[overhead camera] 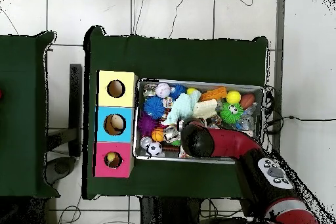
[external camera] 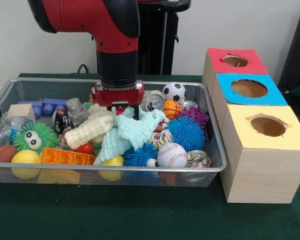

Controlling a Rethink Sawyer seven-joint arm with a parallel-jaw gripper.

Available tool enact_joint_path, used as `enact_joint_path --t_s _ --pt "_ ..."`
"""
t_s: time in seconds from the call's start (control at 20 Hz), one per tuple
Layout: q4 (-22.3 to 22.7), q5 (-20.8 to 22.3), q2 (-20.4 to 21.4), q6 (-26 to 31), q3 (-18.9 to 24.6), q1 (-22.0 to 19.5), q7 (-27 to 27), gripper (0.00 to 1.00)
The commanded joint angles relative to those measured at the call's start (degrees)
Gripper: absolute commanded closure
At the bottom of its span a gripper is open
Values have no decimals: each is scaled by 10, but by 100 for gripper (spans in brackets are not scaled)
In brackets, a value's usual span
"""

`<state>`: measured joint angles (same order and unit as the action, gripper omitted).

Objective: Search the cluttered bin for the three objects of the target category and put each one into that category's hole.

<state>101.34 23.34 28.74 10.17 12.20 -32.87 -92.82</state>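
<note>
Fingers [external camera: 136,113] go down into the soft cloths, so I cannot tell if they are wide or shut. One dark tip shows. The gripper [external camera: 121,106] hangs inside the bin [external camera: 140,170], near its middle.

Right under the gripper are two cloths: one mint cloth [external camera: 132,129] and one cream cloth [external camera: 90,131]. The dark tip touches the mint one. Just beside the gripper, on the side toward the boxes, stands one silver can [external camera: 153,100]. A bit past it are one soccer ball [external camera: 174,92] and one little basketball [external camera: 172,108]. Toward the camera from the gripper lie two blue spiky balls [external camera: 186,132], one baseball [external camera: 171,154] and two yellow balls [external camera: 25,160]. On the other side of the gripper sits one green spiky ball with eyes [external camera: 35,138].

The bin is long from side to side in the front view, and its open top faces up.

Well apart from the gripper, outside the bin, three boxes stand in a row. Each one has a hole. It is round and faces up.
</note>
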Motion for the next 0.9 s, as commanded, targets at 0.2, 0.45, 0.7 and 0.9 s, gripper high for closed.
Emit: enact_joint_path --t_s 0.2,0.45,0.7,0.9 --pt "-54 60 -44 82 -55 17 18 0" --pt "-57 56 -24 138 -47 1 46 0" --pt "-48 65 -2 162 -36 -22 66 0" --pt "-25 81 27 167 -23 -64 92 0"
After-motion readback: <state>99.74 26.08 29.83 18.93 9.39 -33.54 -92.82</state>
